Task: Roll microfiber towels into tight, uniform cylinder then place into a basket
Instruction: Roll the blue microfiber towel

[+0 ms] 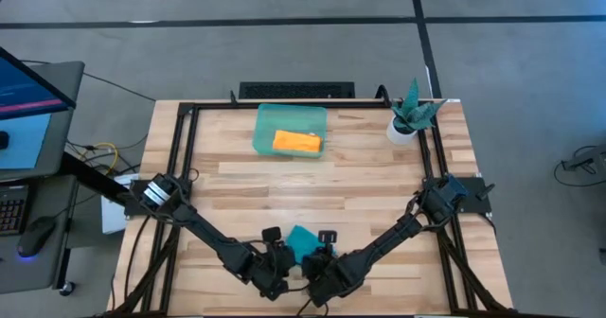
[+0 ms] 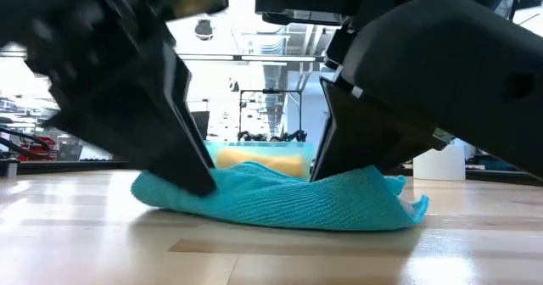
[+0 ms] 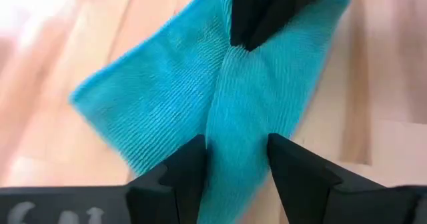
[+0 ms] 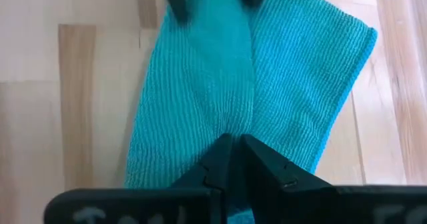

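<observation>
Left gripper [image 3: 235, 163]: at the worktop's [image 1: 379, 181] near edge, fingers partly open astride a raised fold of the teal towel [image 2: 280, 196], pressing down on it. Right gripper [image 4: 232, 159]: just beside, facing the left, fingers narrow and pinching the same fold from the opposite end.

Progress: orange towel [image 1: 297, 143] already lies rolled in the basket [image 1: 267, 119] at the far side. Teal towel remains: folded into a loose, rumpled band, not yet a cylinder. Roughly halfway, by my estimate.
</observation>
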